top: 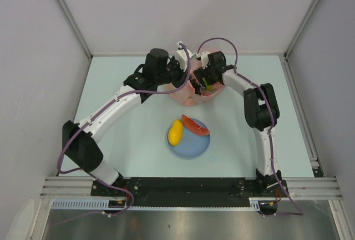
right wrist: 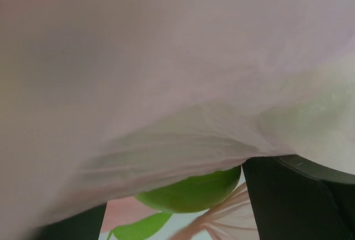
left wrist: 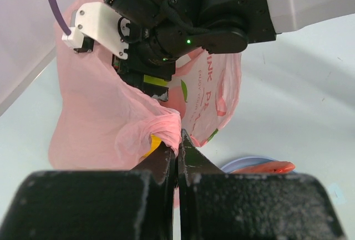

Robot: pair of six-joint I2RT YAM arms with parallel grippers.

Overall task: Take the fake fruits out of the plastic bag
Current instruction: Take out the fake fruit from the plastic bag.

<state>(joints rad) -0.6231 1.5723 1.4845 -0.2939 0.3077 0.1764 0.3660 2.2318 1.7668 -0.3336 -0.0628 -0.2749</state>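
Left wrist view: left end effector (left wrist: 178, 140) pinches plastic bag (left wrist: 100, 112). Only right wrist view: right end effector (right wrist: 177, 207) agape, green fruit (right wrist: 191, 191) between.

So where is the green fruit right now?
Right wrist view, bottom centre: the green fruit peeks out beneath the plastic bag and its pink film, between the spread fingers of the right gripper.
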